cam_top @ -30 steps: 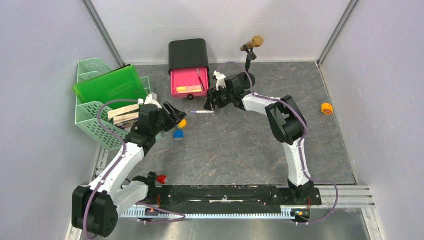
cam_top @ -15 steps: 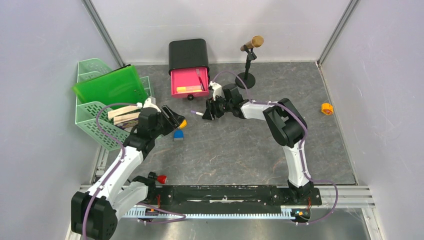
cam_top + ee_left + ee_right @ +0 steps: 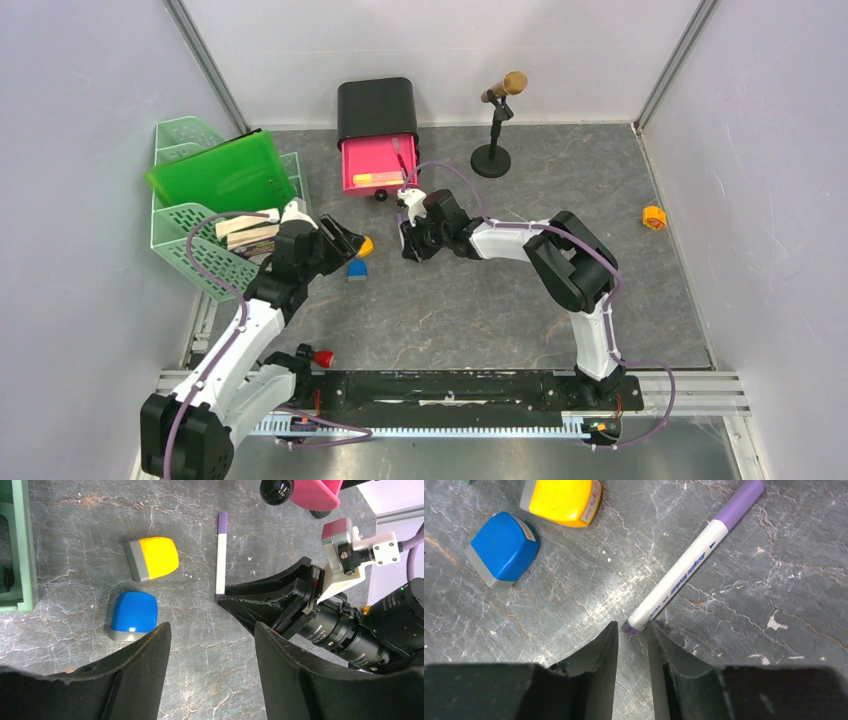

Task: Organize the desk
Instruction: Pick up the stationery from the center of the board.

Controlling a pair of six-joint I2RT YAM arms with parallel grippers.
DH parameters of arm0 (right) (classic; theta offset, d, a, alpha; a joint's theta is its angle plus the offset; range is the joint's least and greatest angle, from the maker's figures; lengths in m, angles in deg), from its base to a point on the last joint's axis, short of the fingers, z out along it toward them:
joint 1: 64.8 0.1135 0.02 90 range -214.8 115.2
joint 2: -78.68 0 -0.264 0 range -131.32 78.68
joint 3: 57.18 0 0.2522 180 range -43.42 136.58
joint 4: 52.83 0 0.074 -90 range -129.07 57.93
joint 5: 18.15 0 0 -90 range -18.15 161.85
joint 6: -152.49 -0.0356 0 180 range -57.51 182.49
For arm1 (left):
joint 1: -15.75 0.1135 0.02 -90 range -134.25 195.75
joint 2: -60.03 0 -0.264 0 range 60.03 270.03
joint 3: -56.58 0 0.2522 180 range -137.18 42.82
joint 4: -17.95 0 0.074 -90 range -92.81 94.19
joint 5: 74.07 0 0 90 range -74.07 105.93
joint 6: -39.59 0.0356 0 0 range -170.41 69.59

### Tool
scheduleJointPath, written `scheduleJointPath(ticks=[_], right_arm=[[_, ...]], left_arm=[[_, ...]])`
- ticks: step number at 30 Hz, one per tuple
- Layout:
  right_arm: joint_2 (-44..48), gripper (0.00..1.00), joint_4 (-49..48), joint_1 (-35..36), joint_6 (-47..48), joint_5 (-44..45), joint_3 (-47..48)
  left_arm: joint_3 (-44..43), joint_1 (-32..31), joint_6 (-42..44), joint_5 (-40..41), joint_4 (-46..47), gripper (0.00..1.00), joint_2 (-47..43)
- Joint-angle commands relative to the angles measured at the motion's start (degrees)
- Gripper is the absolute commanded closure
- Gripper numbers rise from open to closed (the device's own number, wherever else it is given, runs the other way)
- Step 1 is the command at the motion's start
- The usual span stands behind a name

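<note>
The worktop (image 3: pixel 470 300) is spread under both arms as the floor of the whole cell, and loose things are scattered over it. At its left edge a mint-green tray (image 3: pixel 185 255) is stood. At the back a black drawer box (image 3: pixel 377 105) is set, and its pink drawer (image 3: pixel 378 165) appears to be pulled out.

The left jaws are held wide open and empty above the worktop, close to the right arm's wrist. The right jaws are lowered almost onto the stone and narrowed about the very end of the marker pen (image 3: pixel 689 565). Whether the pen is actually pinched cannot be told.

The chief risk is judged to lie in that hold. Only the tip of the barrel is taken, and the rest is left projecting away from the jaws. If the pen is lifted so, it may be swung downward or squeezed out sideways. A scrape along the worktop may be caused if the jaws are pressed any lower.

A knock between the two arms may be caused if both are moved toward the drawer together.

The yellow block (image 3: pixel 561 500) and the blue block (image 3: pixel 501 547), lying near the pen, may be struck if the pen is swung.
</note>
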Motion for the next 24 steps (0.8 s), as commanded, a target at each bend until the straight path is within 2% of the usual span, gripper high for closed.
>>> scheduleJointPath(ticks=[1, 4, 8, 12, 14, 17, 21, 24], right_arm=[[-0.37, 0.69, 10.53, 0.41, -0.64, 6.68, -3.54], [-0.10, 0.73, 12.59, 0.45, -0.89, 8.98, -3.35], [1.25, 0.72, 12.55, 0.46, -0.84, 8.79, -3.69], [1.71, 0.59, 11.02, 1.17, -1.13, 6.69, -2.49], [1.55, 0.47, 10.90, 1.82, -1.45, 7.40, -1.17], [0.33, 0.40, 11.66, 2.73, -2.30, 10.37, 1.38], [-3.86, 0.39, 16.35, 3.13, -4.52, 15.98, 7.95], [-8.76, 0.44, 23.32, 3.26, -5.18, 19.77, 14.95]], left_arm=[[-0.29, -0.16, -0.72, 0.12, 0.41, 0.31, -0.66], [0.19, -0.13, -0.98, -0.56, 0.08, 0.31, -0.43], [0.64, -0.11, -1.03, -0.60, -0.70, 0.31, -0.48], [1.22, -0.08, -1.44, -0.64, -0.97, 0.31, -0.75], [1.46, -0.15, -1.64, -0.74, -1.02, 0.31, -0.80], [1.65, -0.13, -1.82, -0.78, -1.01, 0.31, -0.80], [1.65, -0.10, -1.91, -0.72, -1.20, 0.30, -0.97], [1.51, -0.11, -1.83, 0.20, -2.25, 0.30, -1.30]])
